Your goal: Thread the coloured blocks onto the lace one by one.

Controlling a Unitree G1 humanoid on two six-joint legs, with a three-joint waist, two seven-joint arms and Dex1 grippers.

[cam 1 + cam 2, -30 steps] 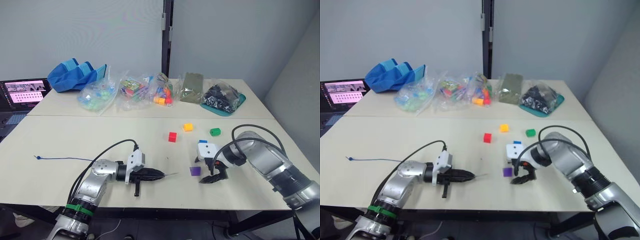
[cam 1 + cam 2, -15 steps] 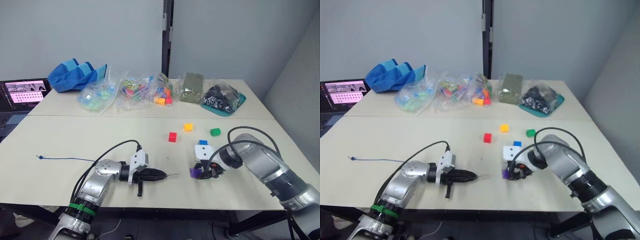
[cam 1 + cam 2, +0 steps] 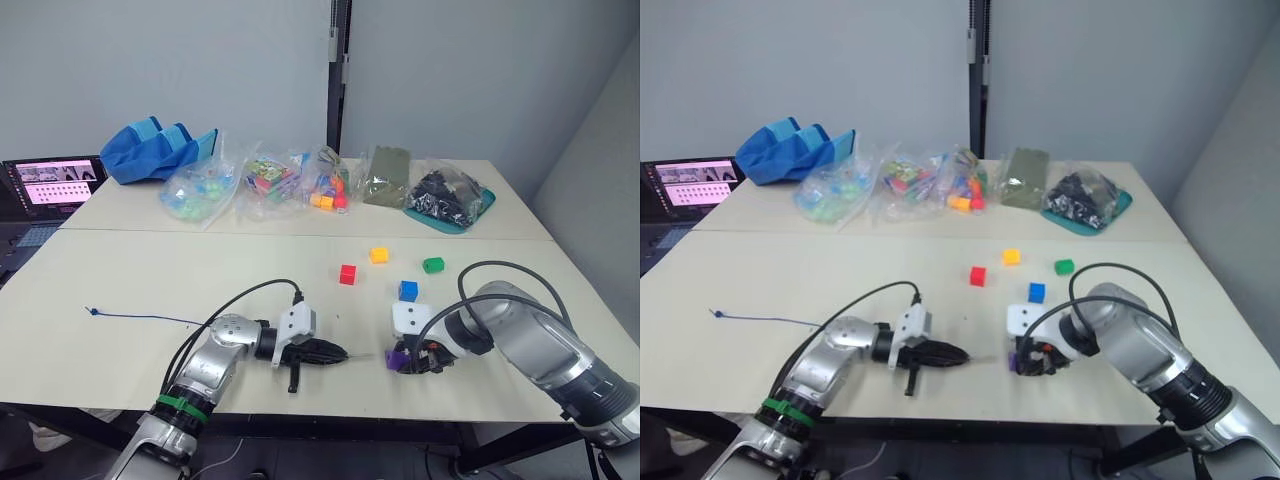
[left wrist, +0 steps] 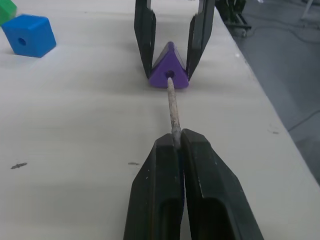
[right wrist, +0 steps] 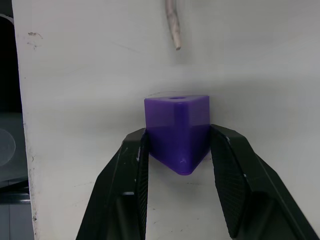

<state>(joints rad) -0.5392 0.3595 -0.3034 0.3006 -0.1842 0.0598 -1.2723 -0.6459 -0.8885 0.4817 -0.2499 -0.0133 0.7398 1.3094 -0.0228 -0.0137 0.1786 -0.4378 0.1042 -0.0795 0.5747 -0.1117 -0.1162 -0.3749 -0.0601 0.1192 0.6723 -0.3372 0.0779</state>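
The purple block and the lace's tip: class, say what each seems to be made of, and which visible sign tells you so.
The purple block looks like moulded plastic: even colour, smooth satin faces, rounded edges, a clean round hole. The lace's tip looks like a stiff pale rod, perhaps wood or a coated cord end: it stays straight, and its surface is dull and slightly rough. The lace itself looks like thin dark-blue cord lying limp on the table.

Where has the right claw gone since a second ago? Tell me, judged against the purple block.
Yes. The right claw has closed in on the purple block; earlier it sat just right of it.
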